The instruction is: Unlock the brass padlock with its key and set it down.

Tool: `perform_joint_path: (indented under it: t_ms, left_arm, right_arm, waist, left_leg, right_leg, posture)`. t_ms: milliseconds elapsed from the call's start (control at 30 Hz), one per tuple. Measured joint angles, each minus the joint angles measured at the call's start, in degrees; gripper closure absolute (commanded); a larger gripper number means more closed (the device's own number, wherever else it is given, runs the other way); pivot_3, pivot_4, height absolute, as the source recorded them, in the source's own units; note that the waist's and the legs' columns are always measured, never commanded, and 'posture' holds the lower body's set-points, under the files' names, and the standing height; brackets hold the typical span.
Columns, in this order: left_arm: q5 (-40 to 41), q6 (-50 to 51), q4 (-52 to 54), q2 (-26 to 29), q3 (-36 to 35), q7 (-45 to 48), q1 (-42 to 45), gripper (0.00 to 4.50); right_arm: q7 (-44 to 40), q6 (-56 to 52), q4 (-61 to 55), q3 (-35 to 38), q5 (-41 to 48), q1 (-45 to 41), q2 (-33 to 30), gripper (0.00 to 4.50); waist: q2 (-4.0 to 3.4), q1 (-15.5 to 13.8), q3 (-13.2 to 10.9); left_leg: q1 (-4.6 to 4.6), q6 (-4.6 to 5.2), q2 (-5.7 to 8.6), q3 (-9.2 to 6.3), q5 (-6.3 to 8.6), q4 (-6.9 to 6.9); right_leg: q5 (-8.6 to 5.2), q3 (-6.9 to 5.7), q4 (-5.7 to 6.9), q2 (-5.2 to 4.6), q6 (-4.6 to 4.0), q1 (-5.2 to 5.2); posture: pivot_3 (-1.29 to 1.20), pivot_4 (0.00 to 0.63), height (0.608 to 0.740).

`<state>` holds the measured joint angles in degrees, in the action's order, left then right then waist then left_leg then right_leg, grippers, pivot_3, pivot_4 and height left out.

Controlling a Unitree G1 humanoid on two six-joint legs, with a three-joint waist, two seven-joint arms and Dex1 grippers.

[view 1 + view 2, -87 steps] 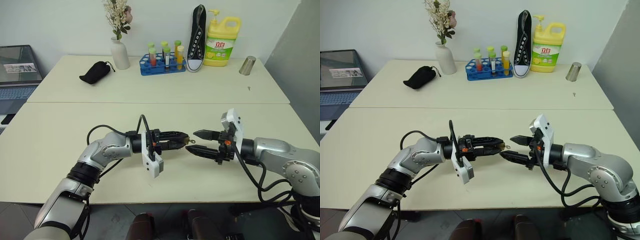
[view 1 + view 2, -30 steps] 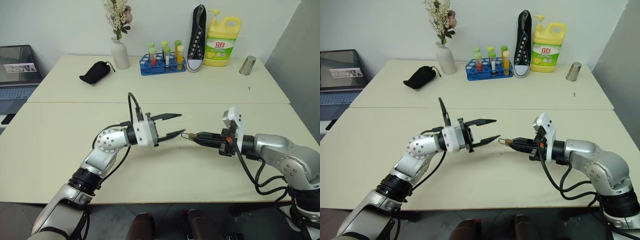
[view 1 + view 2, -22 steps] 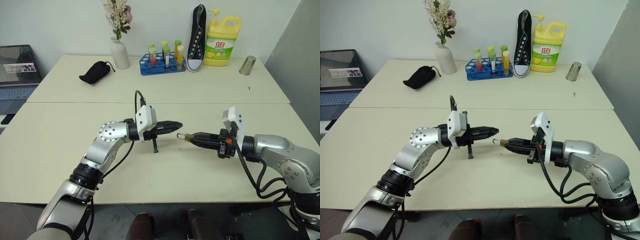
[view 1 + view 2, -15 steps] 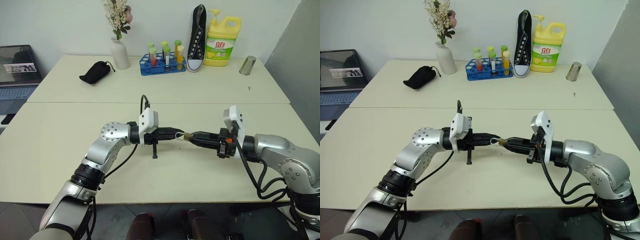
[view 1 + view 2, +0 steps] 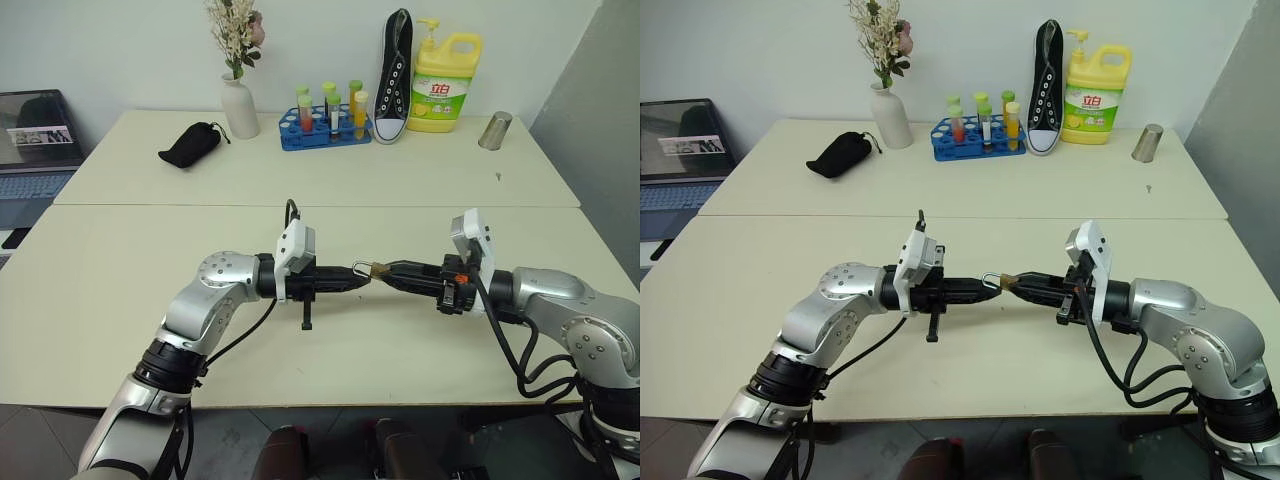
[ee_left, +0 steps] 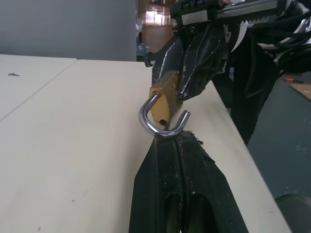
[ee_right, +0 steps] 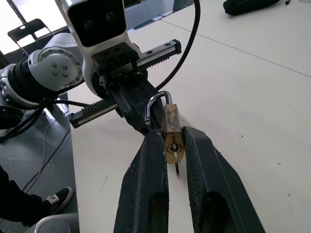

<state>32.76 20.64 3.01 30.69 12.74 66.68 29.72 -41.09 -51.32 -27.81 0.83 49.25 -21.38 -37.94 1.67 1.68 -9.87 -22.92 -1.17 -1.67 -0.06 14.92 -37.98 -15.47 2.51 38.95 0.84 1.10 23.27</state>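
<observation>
Two grippers: they meet tip to tip above the near cream-coloured bench [image 5: 120, 260], level with each other, at the middle of the scene.
Right gripper [image 7: 174, 141]: its two black fingers are nearly closed, pinching the body of the small golden-brass padlock [image 7: 172, 131] between them; the arm reaches in from 3 o'clock.
Left gripper [image 6: 177, 141]: its two black fingers are pressed fully together with nothing seen between them; the joined tips touch the curve of the padlock's thin silvery shackle [image 6: 163, 124]; the arm reaches in from 9 o'clock.
Padlock place: held off the bench surface between the two grippers, shackle end toward the left gripper, body inside the right gripper's fingers [image 7: 146, 165].
Shackle: one leg stands free of the brass body, so the loop hangs open as a hook.
Key: a tiny thin silvery key [image 7: 177, 168] sticks out of the keyhole end of the padlock, between the right gripper's fingers; barely visible.
Far bench, 12 o'clock: blue rack of coloured test tubes [image 5: 325, 125], black-and-white sneaker [image 5: 396, 75] standing on end, yellow detergent bottle [image 5: 445, 80].
Far bench, 11 o'clock: white vase with dried flowers [image 5: 238, 100], black soft pouch [image 5: 190, 145].
Far bench, 1 o'clock: small metal cup [image 5: 494, 131].
Far 9 o'clock edge: an open laptop [image 5: 35, 150].
</observation>
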Motion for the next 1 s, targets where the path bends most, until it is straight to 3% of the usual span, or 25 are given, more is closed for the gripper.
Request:
perform_joint_path:
  t_ms: [467,1000]
  left_arm:
    - [4.6,10.2,5.8,-0.6,-3.5,-1.1,0.3,4.50]
    - [4.6,11.4,5.8,-1.9,-4.8,-2.9,1.7,4.50]
  right_arm:
    - [-0.6,0.0,0.4,-0.4,-1.6,0.2,0.0,4.35]
    - [-1.7,0.0,0.4,-0.5,-2.7,0.4,0.0,4.35]
  waist:
    - [0.01,0.0,0.0]
    - [0.01,0.0,0.0]
  left_leg:
    - [0.00,0.00,0.01,0.01,0.00,0.00]
    - [0.00,0.00,0.01,0.01,0.00,0.00]
  right_leg:
    - [0.00,0.01,-0.01,0.00,0.00,0.00]
    - [0.00,0.02,-0.01,0.00,0.00,0.00]
  posture:
    - [0.00,0.150,0.740]
    - [0.00,0.150,0.740]
